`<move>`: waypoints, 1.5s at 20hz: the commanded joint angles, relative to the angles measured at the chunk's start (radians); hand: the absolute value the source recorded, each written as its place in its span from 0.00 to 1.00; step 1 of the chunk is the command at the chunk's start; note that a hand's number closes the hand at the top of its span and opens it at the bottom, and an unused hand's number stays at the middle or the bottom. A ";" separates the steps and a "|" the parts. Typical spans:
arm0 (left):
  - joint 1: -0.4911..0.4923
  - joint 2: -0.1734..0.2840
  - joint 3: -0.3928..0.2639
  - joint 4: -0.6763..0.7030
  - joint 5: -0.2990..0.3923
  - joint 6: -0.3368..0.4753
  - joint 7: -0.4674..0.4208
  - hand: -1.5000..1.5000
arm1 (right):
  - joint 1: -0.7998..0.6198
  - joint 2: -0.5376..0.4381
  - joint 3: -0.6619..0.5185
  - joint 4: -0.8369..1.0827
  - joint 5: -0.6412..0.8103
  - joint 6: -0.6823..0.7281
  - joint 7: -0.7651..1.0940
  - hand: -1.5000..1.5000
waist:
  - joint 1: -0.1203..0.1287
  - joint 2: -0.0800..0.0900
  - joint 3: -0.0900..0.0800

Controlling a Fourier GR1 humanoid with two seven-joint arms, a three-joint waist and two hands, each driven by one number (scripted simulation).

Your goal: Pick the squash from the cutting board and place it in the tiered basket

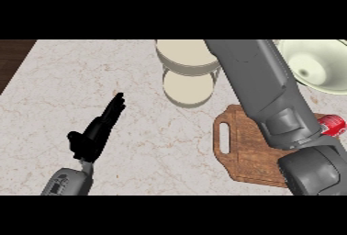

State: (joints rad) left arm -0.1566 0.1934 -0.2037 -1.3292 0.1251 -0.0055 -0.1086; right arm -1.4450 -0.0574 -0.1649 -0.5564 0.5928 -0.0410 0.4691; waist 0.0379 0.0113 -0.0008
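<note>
Currently the left robot hand [95,133] rests with straight fingers above the tabletop [81,78]. The right robot hand and the squash are out of view past the top edge, near the tiered basket [186,69].

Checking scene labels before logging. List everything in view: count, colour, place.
marble counter top: one, pale beige with veins, fills the view; a dark brown strip shows at its upper left
round tiered basket: one, cream, top centre, two round levels
wooden cutting board with a handle slot: one, brown, right of centre, partly under the right arm
bowl: one, pale greenish-white, top right
can: one, red, right edge
squash: not visible
left hand: black, open, lower left
right forearm: grey, its hand out of view
</note>
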 commanded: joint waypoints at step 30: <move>0.048 0.010 0.067 -0.042 0.005 -0.011 0.031 0.50 | 0.178 -0.260 -0.272 -0.163 -0.196 -0.416 -0.060 0.00 | -0.060 -0.020 0.002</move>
State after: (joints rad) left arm -0.1086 0.2097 -0.1451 -1.3604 0.1288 -0.0295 -0.0957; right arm -1.3705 -0.2705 -0.3957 -0.6147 0.4527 -0.4620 0.4797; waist -0.0098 -0.0050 0.0005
